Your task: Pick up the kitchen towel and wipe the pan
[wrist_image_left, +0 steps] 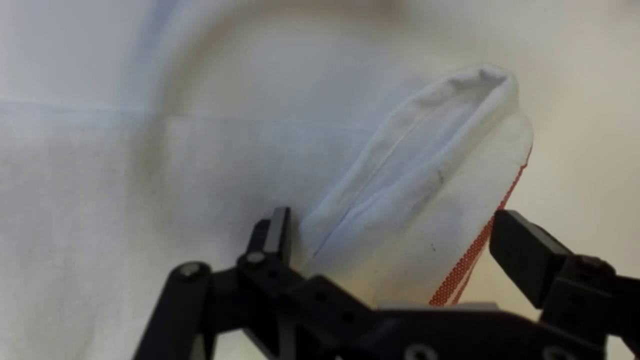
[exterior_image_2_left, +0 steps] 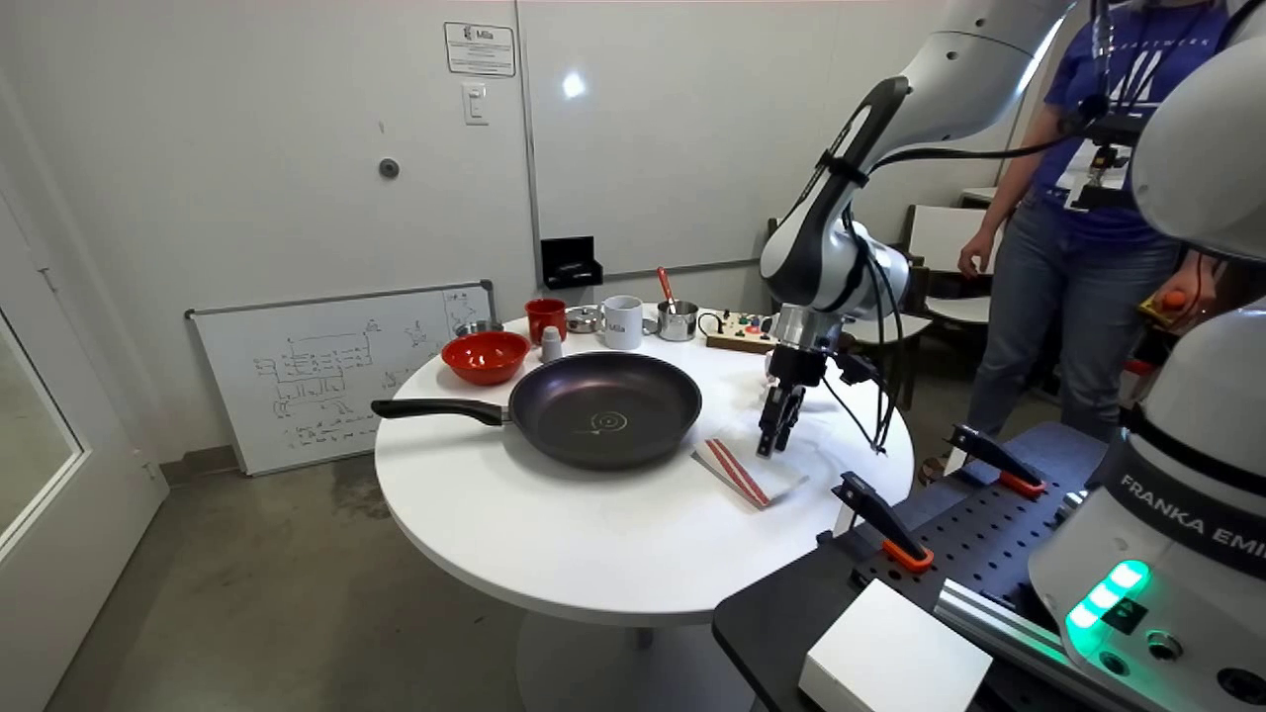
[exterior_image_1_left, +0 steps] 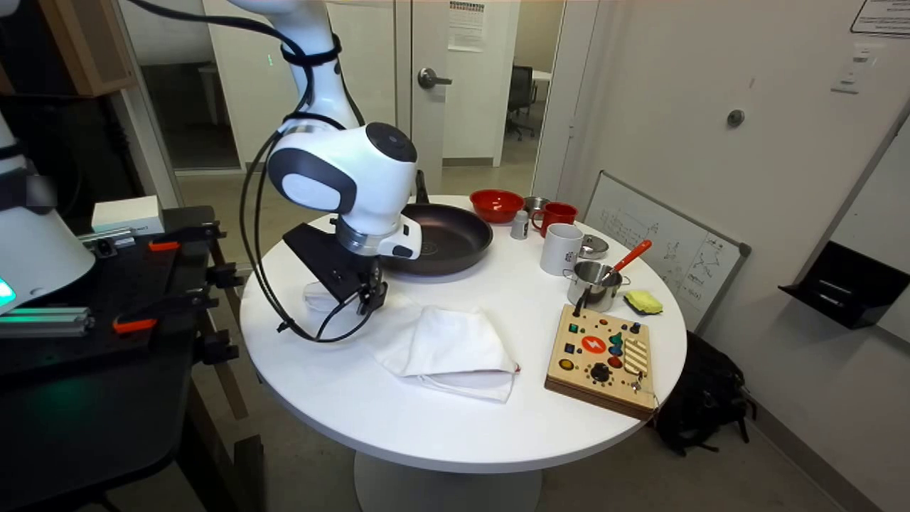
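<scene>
"Towel (exterior_image_1_left: 455, 348) first. Where do you have it?"

"Just beside the pan (exterior_image_2_left: 605, 425), on the side away from its handle (exterior_image_2_left: 440, 409). Part of it lies flat; a red-striped end is folded up into a soft ridge."

"And the gripper (wrist_image_left: 390, 222)?"

"Over that ridge, jaws spread wide with the fold standing between them. I see no pinch in the fabric, so I hold nothing. Whether the tips touch anything, my views don't settle."

"How do you expect it to handle?"

"Light and limp, I'd say, with hardly any weight to feel. It won't keep its shape: whatever I don't catch will hang and trail. I can't really hurt it, so I'd squeeze firmly."

"Where will you take hold?"

"Across that ridge, low down, so that several layers come along. The flat part would probably just skate away under the tips. If I catch only the top layer, I expect the fold to fall apart and leave me a thin corner."

"And once you're at the pan?"

"It looks smooth, and I suspect it would slide if I leaned on it, handle swinging round. I'd press gently and keep a good wad of towel below the jaws, so that fabric does the rubbing and not bare tips."
</scene>
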You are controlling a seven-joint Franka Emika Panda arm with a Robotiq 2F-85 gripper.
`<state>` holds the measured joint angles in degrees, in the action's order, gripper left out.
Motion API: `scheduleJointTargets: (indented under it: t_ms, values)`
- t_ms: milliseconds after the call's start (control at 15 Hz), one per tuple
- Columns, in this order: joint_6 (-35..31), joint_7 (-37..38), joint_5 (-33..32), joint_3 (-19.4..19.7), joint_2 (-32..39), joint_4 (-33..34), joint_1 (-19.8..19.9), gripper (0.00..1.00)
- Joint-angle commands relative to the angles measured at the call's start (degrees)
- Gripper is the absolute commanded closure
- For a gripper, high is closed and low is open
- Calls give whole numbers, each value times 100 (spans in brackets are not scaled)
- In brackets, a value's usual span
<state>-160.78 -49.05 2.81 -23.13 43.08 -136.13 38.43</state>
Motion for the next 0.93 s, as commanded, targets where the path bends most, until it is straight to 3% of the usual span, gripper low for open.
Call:
scheduleJointTargets:
  t_ms: [0, 867]
  values:
    - [213, 29, 162, 25, 71, 125, -49, 0]
    - [456, -35, 297, -90, 146, 209, -73, 0]
